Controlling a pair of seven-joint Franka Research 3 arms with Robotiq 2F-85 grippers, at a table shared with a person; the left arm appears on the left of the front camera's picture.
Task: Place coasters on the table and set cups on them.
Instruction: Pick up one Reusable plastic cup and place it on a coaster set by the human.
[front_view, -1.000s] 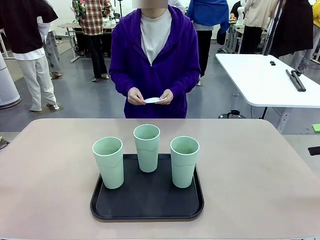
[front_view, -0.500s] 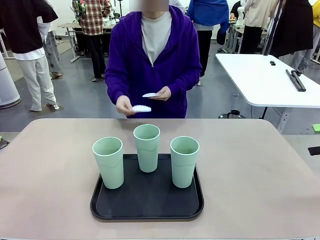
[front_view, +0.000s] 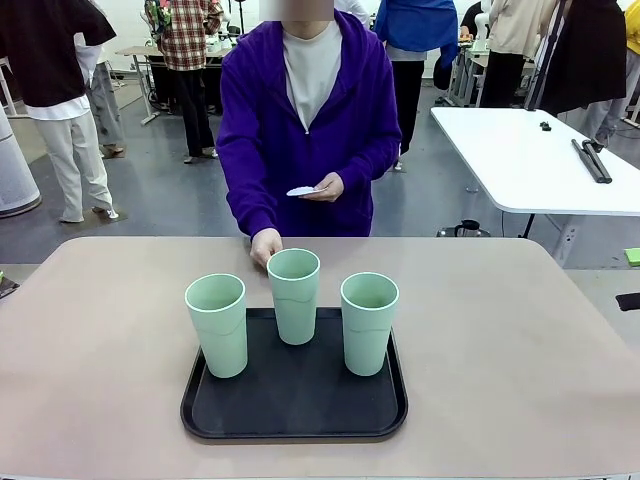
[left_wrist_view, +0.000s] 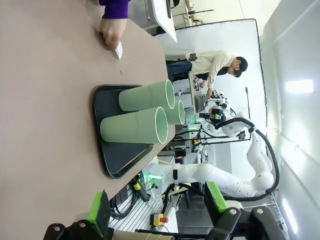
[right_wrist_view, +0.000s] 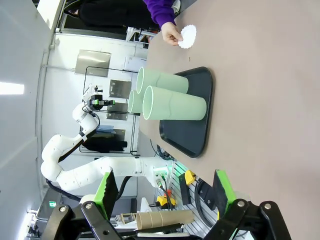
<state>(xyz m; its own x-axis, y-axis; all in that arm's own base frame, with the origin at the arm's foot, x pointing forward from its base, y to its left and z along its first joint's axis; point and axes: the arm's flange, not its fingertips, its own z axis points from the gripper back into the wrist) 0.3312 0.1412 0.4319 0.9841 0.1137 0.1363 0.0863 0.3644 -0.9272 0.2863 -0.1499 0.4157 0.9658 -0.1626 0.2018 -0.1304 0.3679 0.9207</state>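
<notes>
Three pale mint-green cups (front_view: 216, 323) (front_view: 294, 293) (front_view: 369, 321) stand upright on a black tray (front_view: 295, 410) in the middle of the beige table (front_view: 100, 330). Across it, a person's hand (front_view: 265, 245) is down at the tabletop behind the middle cup, holding a white scalloped coaster (right_wrist_view: 188, 36) (left_wrist_view: 119, 50) at the surface. The other hand holds more coasters (front_view: 305, 190) at chest height. My left gripper (left_wrist_view: 157, 207) is open and holds nothing, well back from the cups (left_wrist_view: 135, 125). My right gripper (right_wrist_view: 165, 195) is likewise open and bare, far from the cups (right_wrist_view: 175, 106).
A white table (front_view: 530, 160) with small black items stands at the back right. Other people stand farther off. Bare tabletop lies left and right of the tray (left_wrist_view: 120, 160) (right_wrist_view: 192, 140).
The person took one coaster off the stack in both hands and brought it down to the table behind the middle cup. The cups and tray have not moved.
</notes>
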